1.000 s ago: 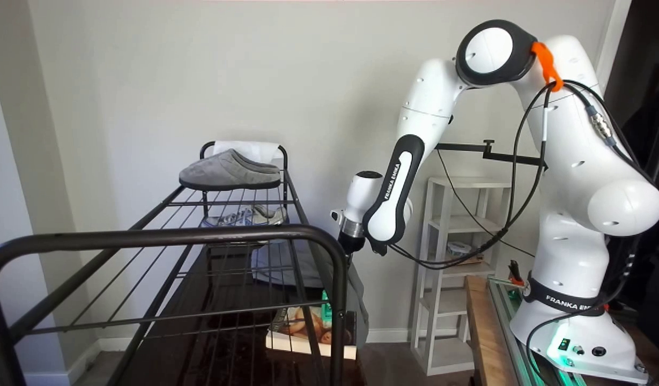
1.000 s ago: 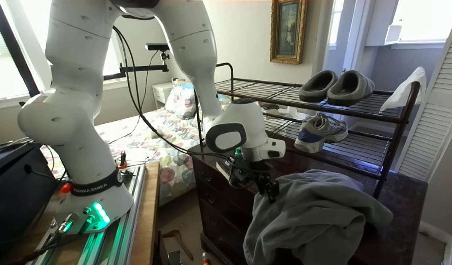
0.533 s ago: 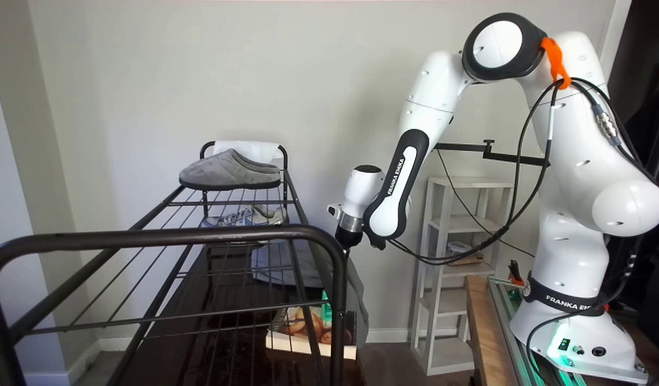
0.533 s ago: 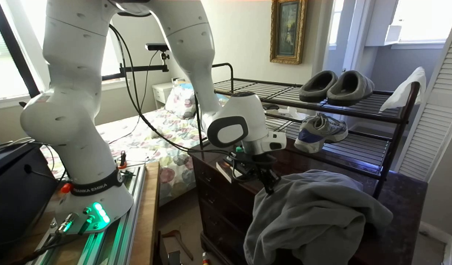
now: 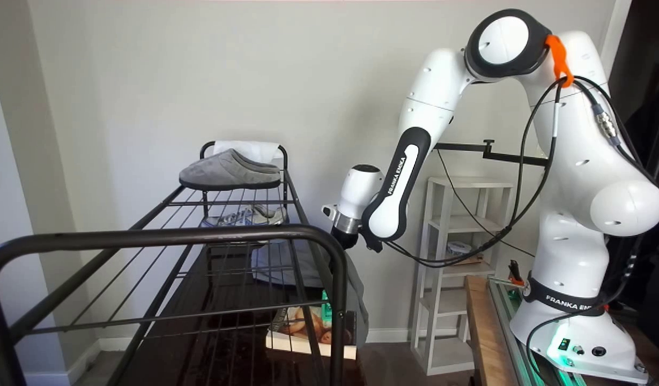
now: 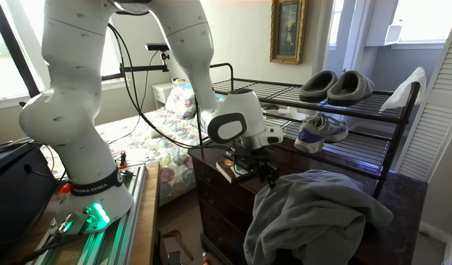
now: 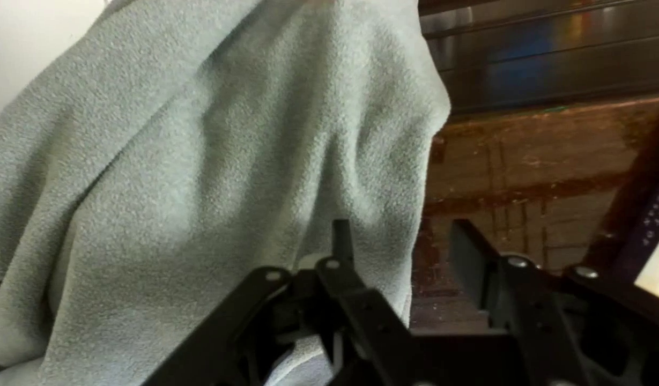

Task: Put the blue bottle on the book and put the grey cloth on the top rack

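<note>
Grey cloth (image 6: 310,213), fleecy and creased, heaped on the surface (image 6: 402,206) and overhanging its edge. The tool (image 7: 403,236), fingers parted, spans the cloth's margin in the wrist view. Green bottle (image 5: 327,315) on the book (image 5: 289,342); spine lettering illegible. Arm (image 5: 431,102) marked "FRANKA EMIKA".

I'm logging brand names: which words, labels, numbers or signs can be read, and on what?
"FRANKA EMIKA": on the forearm.
"FRANKA EMIKA": on the base collar.
Book, wrist view: letters too blurred to read.
Bottle: any print too small to read.
Nothing else readable.
</note>
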Robot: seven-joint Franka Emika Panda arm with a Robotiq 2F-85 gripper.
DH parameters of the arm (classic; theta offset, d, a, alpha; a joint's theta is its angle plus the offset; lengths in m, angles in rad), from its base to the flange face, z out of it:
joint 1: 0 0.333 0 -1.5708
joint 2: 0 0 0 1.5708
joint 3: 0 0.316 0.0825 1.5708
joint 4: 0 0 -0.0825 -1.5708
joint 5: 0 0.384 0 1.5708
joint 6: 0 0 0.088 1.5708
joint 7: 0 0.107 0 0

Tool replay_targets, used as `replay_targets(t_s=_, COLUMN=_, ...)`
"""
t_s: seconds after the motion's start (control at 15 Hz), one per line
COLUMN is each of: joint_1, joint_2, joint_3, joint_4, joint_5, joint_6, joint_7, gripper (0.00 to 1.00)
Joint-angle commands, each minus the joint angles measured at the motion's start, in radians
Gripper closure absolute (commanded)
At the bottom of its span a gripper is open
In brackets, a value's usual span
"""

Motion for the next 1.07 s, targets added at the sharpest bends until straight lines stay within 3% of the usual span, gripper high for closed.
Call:
replay_targets(t_s=0.0, joint_1=0.03, joint_2=0.042, joint_3=-0.029, joint_4=0.018, joint_5=-0.042, joint_6=0.008, joint_7=0.03, gripper=0.17)
replay_targets(t_s=0.13, joint_1=0.079, joint_2=0.057, joint_3=-0.084, joint_4=0.022, joint_5=-0.063, joint_6=-0.002, joint_7=0.031, gripper=0.03)
replay_targets(t_s=0.27, joint_1=0.131, joint_2=0.079, joint_3=-0.143, joint_4=0.029, joint_5=-0.083, joint_6=-0.008, joint_7=0.036, gripper=0.0)
replay_targets(t_s=0.33, joint_1=0.157, joint_2=0.095, joint_3=-0.169, joint_4=0.031, joint_5=-0.089, joint_6=-0.002, joint_7=0.04, gripper=0.32)
replay_targets(t_s=0.47, joint_1=0.189, joint_2=0.112, joint_3=-0.198, joint_4=0.03, joint_5=-0.096, joint_6=0.004, joint_7=0.043, gripper=0.29)
replay_targets(t_s=0.8, joint_1=0.201, joint_2=0.12, joint_3=-0.206, joint_4=0.027, joint_5=-0.094, joint_6=-0.03, joint_7=0.037, gripper=0.66)
replay_targets(t_s=1.0, joint_1=0.152, joint_2=0.101, joint_3=-0.165, joint_4=0.022, joint_5=-0.091, joint_6=-0.066, joint_7=0.025, gripper=0.88)
